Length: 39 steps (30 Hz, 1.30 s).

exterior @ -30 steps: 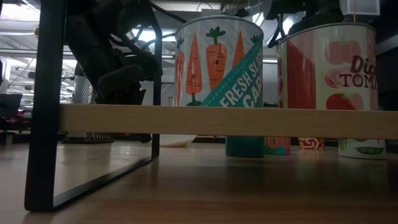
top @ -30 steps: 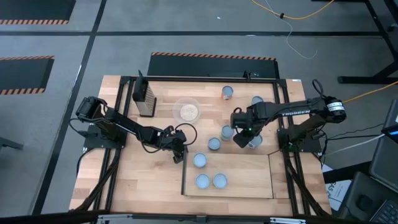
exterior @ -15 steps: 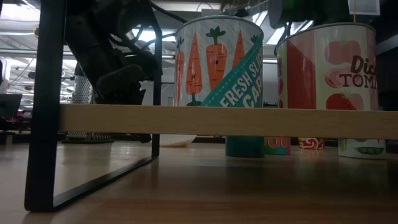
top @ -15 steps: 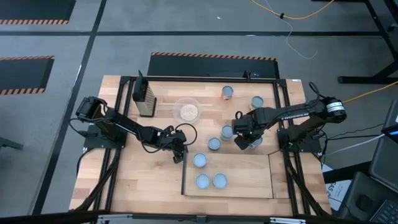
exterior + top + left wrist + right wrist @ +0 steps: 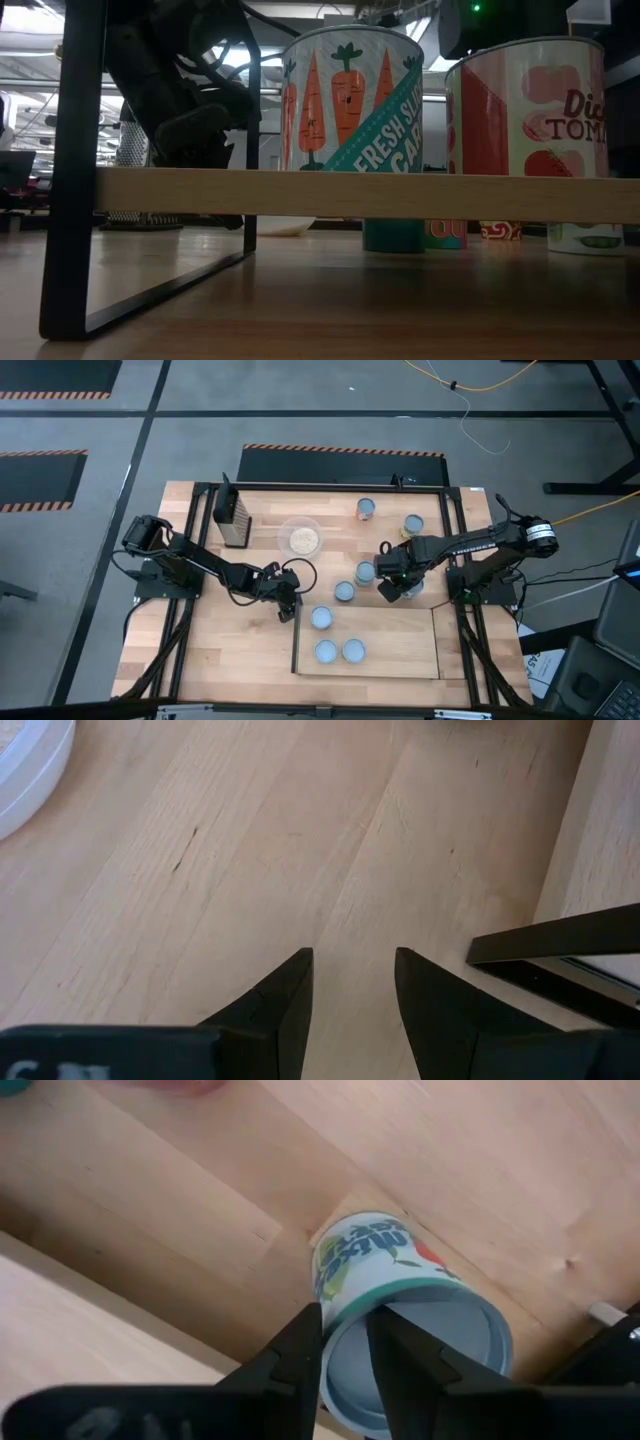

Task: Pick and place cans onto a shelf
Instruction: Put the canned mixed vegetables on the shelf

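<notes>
Grey flooring with hazard-striped mats is surrounding a light-wood bench [image 5: 200, 630] framed in black.

Right hand [image 5: 345, 1342]: fingers [image 5: 290, 1355] are closing on the rim of a mixed-vegetable can [image 5: 400, 1315], one finger outside the wall and one inside the top recess. This can is sitting on the bench just beyond the shelf's far right corner, by the right hand [image 5: 392, 582] in the high view.

Left hand [image 5: 352, 982]: fingers [image 5: 283, 995] are standing narrowly apart and holding nothing, pointing at bare bench just beside the far end of the shelf's left dark edge [image 5: 555, 935]; in the high view the left hand [image 5: 287, 605] is resting left of the shelf.

Shelf [image 5: 400, 645]: light-wood panel, lying at the bench's front right.

Cans on shelf: three, at [image 5: 321, 618], [image 5: 326, 651] and [image 5: 353, 650]; the low view is showing a sliced-carrot can [image 5: 350, 105] and a tomato can [image 5: 525, 110].

Cans on bench: four more, at [image 5: 344, 592], [image 5: 366, 572], [image 5: 366, 509], [image 5: 414, 523].

Other items: clear bowl [image 5: 301, 537]; box grater [image 5: 232, 515].
</notes>
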Available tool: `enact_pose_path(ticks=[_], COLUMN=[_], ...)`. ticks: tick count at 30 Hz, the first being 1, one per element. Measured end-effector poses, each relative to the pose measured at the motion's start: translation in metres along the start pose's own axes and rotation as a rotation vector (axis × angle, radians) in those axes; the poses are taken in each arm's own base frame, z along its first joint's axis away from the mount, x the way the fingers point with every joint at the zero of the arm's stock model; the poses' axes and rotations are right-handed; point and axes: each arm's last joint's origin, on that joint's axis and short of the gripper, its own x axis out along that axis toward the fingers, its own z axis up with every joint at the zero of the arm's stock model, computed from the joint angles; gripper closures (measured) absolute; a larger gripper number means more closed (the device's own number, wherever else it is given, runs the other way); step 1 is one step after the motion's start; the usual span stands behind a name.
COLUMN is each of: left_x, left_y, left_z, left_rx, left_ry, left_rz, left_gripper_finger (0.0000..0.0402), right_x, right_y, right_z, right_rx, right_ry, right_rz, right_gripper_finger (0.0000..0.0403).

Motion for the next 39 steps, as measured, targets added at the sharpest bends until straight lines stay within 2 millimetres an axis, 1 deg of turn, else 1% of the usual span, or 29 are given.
enact_pose_path(ticks=[3,8,13,17,19,25,31,37,39], left_x=[0.000,0.000,-0.002,-0.012,-0.020,-0.050,-0.078,-0.103,-0.111], left_y=[0.000,0.001,0.001,0.002,0.002,0.004,0.008,0.014,0.015], left_z=[0.000,0.001,0.006,0.012,0.017,0.031,0.040,0.046,0.048], left_rx=[0.000,-0.002,0.054,0.074,0.081,0.109,0.187,0.218,0.225], left_ry=[-0.001,-0.038,-0.096,-0.146,-0.174,-0.270,-0.351,-0.433,-0.458], left_rz=[0.002,0.043,0.082,0.092,0.078,0.032,0.008,-0.017,-0.023], left_gripper_finger=[0.0266,0.0266,0.0266,0.0266,0.0266,0.0266,0.0266,0.0266,0.0266], right_x=[0.000,0.001,0.001,-0.004,-0.010,-0.036,-0.075,-0.119,-0.130], right_y=[0.000,-0.001,-0.001,0.001,0.003,0.012,0.014,0.026,0.031], right_z=[0.000,-0.001,0.000,0.001,0.002,0.007,0.007,0.002,-0.001], right_rx=[-0.025,-0.111,-0.216,-0.297,-0.336,-0.453,-0.567,-0.760,-0.807], right_ry=[0.003,0.010,0.009,0.008,-0.004,-0.047,-0.060,-0.203,-0.256], right_rz=[-0.002,-0.008,-0.008,-0.015,0.000,0.062,0.093,0.189,0.225], right_gripper_finger=[0.0334,0.0390,0.0393,0.0397,0.0397,0.0399,0.0399,0.0398,0.0398])
